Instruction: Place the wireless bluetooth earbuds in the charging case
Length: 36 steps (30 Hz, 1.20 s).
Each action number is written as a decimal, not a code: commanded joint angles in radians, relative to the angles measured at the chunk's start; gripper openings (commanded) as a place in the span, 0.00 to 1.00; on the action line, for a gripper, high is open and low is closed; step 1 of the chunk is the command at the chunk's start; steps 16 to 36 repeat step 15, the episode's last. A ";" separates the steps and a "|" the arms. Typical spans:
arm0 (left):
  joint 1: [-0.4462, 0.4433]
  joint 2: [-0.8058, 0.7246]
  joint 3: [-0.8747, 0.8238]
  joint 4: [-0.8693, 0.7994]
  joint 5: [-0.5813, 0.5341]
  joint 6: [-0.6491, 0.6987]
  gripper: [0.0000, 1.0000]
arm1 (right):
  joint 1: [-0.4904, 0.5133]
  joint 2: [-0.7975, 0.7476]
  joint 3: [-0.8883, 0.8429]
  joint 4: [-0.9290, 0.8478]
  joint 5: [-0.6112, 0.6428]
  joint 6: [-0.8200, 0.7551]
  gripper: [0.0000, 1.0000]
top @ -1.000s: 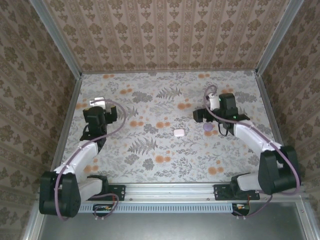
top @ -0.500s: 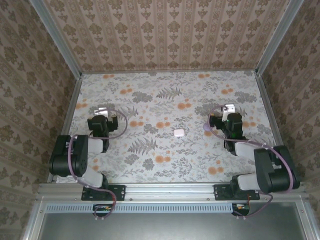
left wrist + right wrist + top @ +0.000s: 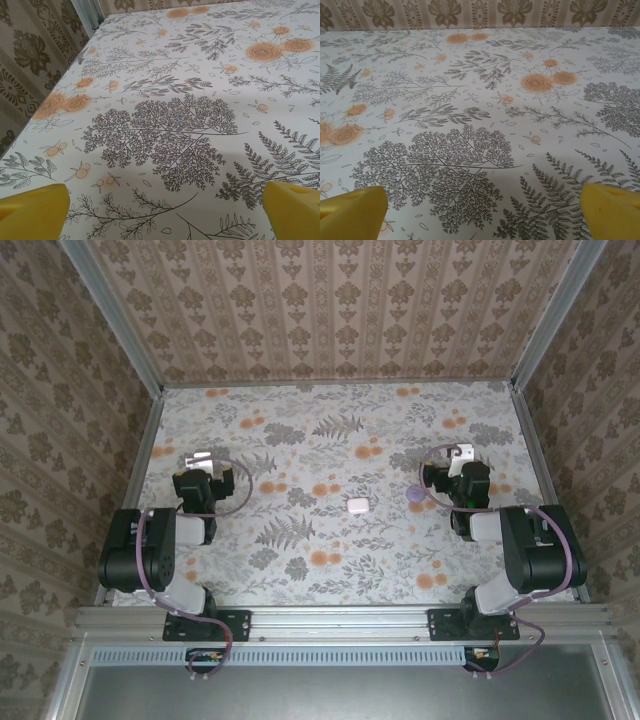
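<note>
The charging case [image 3: 357, 506] is a small glossy white pebble lying shut on the floral table, about midway between the two arms. The earbuds are out of view. My left gripper [image 3: 200, 462] sits folded back over its arm at the left side, well away from the case. Its yellow fingers [image 3: 34, 211] stand wide apart over bare cloth, so the left gripper [image 3: 165, 212] is open and holds nothing. My right gripper [image 3: 461, 457] is folded back at the right. The right gripper [image 3: 482, 215] is also open, its yellow fingers [image 3: 612, 212] spread over bare floral cloth.
A flat round purple disc [image 3: 415, 496] lies just left of the right arm. Patterned walls with metal frame posts [image 3: 145, 445] close in the table on three sides. A metal rail [image 3: 330, 622] runs along the near edge.
Both arms have pulled back from their stretched-out poses and folded over their bases. The grippers stayed open. The case and the disc have not moved.
</note>
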 commanded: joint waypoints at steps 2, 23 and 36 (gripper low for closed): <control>0.004 -0.012 0.018 0.024 0.012 -0.008 1.00 | -0.001 0.002 0.015 0.000 -0.039 0.024 1.00; 0.003 -0.012 0.018 0.023 0.009 -0.006 1.00 | -0.001 0.001 0.013 0.003 -0.039 0.024 1.00; 0.003 -0.012 0.018 0.023 0.009 -0.006 1.00 | -0.001 0.001 0.013 0.003 -0.039 0.024 1.00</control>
